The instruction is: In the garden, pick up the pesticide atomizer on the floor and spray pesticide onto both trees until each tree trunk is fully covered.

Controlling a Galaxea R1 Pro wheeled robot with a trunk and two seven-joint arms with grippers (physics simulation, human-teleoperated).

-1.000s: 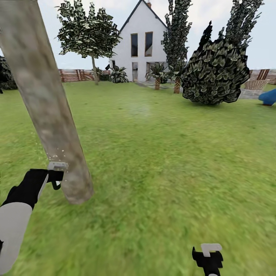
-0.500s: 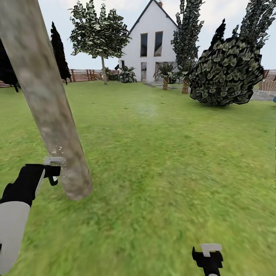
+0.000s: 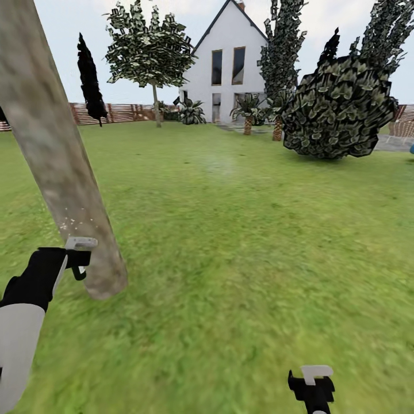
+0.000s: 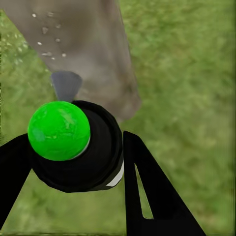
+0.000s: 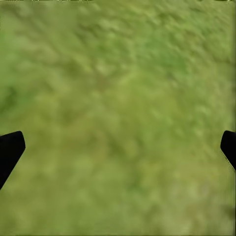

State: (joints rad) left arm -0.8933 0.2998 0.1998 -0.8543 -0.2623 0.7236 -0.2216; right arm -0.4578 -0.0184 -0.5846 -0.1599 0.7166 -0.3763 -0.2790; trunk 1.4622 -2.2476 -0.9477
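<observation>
Clamped on the pesticide atomizer (image 4: 73,147), the left end effector (image 3: 77,259) crowds the tree trunk (image 3: 57,155); poor aim risks patchy pesticide (image 3: 72,221) coverage.

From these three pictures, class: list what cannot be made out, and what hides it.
- Near tree trunk: crown cut off by the head view's top edge; far side hidden by the trunk itself.
- Atomizer: body partly hidden behind its own green end, left wrist view.
- Right hand: cut by the head view's bottom edge.
</observation>
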